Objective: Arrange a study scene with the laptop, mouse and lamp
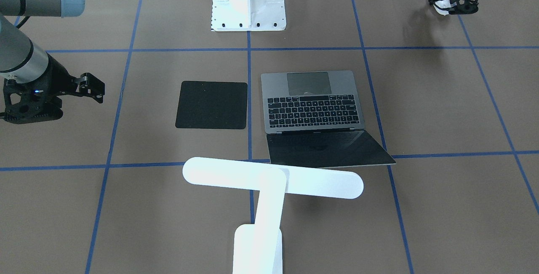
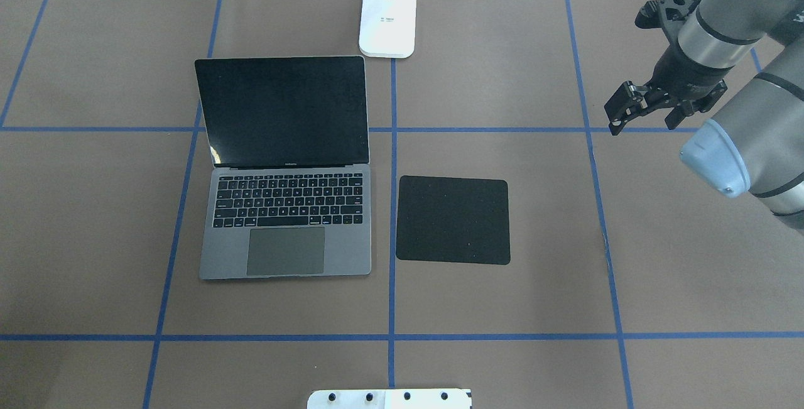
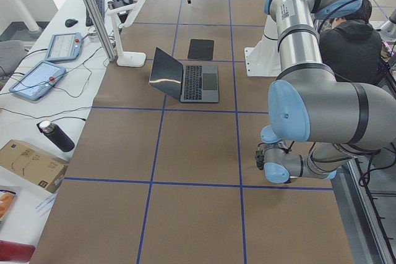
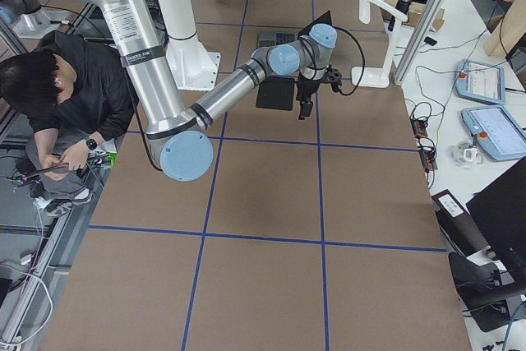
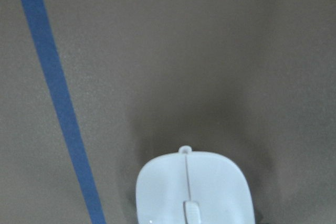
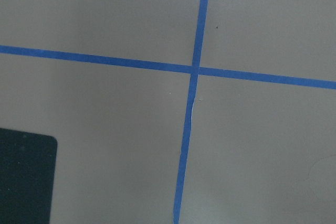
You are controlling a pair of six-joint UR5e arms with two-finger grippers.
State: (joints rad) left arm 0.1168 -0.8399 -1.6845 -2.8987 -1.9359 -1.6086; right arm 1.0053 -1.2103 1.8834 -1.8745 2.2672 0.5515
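Observation:
The laptop [image 2: 286, 220] lies open left of centre, its dark screen [image 2: 281, 110] facing the robot. Behind it stands the white lamp [image 1: 269, 181], with its base [image 2: 387, 22] at the table's far edge. The white mouse [image 5: 194, 192] fills the bottom of the left wrist view. In the front-facing view it peeks out white [image 1: 440, 8] from my left gripper [image 1: 449, 6], which is closing on it near the robot's side of the table, far from the laptop. My right gripper [image 2: 642, 125] hovers open and empty beyond the mat's far right corner.
A black square mat [image 2: 452, 219] lies right of the laptop. The white robot pedestal [image 1: 248, 0] is bolted at the near-robot edge. Blue tape lines grid the brown table. A person [image 4: 49, 96] sits beside the robot, and tablets [image 3: 37, 78] lie off the table.

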